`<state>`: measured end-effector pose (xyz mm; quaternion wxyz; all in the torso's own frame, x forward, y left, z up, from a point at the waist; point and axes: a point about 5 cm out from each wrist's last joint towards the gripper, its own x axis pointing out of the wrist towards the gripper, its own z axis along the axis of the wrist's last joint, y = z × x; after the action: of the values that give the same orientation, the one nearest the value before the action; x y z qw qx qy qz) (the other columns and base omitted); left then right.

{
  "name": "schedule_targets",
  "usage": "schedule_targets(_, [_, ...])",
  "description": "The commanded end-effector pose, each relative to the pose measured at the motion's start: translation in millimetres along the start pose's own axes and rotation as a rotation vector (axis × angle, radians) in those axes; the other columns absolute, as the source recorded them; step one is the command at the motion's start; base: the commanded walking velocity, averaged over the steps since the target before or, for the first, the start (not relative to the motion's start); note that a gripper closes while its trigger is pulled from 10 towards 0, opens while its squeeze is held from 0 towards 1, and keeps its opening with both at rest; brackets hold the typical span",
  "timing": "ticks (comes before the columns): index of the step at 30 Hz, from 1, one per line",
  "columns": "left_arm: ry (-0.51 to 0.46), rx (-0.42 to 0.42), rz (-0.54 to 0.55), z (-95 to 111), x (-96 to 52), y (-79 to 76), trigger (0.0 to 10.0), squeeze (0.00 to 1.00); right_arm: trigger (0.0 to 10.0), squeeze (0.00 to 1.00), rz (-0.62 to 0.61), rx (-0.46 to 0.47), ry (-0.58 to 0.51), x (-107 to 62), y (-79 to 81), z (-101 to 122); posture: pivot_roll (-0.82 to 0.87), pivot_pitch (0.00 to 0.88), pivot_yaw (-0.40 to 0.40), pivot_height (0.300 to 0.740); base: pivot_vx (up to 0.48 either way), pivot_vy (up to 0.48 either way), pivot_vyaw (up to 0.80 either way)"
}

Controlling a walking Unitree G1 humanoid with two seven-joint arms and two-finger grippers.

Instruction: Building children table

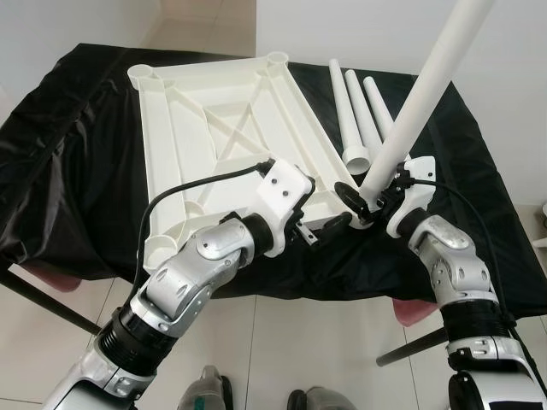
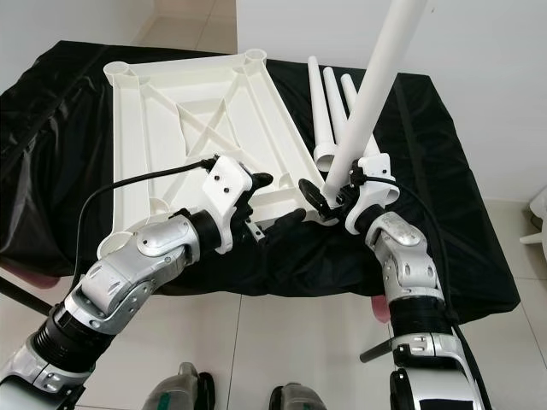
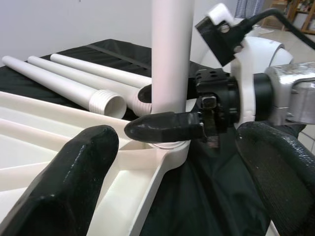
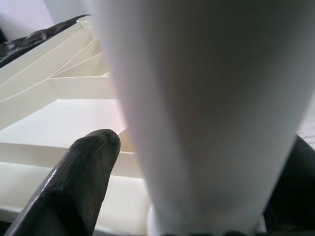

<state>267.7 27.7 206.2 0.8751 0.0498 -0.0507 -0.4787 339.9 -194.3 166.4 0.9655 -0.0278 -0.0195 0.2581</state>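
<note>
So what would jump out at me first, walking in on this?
Probably the long white leg rising at a slant, with the right tool open around it near its foot at the near corner socket of the upside-down white tabletop on the black cloth. Three spare legs lie beside it, and the left tool hovers open at the near edge.

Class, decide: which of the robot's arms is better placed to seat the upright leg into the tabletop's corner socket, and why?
The right. Its claw is open around the upright leg just above the corner socket of the tabletop. The left claw is open beside it, holding nothing.
</note>
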Motion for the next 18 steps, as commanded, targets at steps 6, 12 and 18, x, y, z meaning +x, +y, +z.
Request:
schedule_targets(6, [0.013,0.007,-0.130,-0.6,-0.1,-5.3,10.0,0.00,0.0,0.00,0.012,-0.017,0.007,-3.8,-12.1,-5.1,0.00,0.082,-0.003,0.740,0.000,0.000,0.00])
schedule_targets(12, [0.013,0.008,-0.131,-0.7,-0.4,-5.9,10.0,0.00,0.0,0.00,0.051,-0.024,-0.003,-3.5,-11.5,-7.5,0.01,0.076,-0.004,0.740,0.000,0.000,0.00])
schedule_targets(18, [0.013,0.006,-0.132,-0.7,-0.3,-6.8,10.0,0.00,0.0,0.00,0.063,-0.016,-0.021,-4.0,-7.8,-8.5,0.01,0.075,-0.006,0.740,0.000,0.000,0.00])
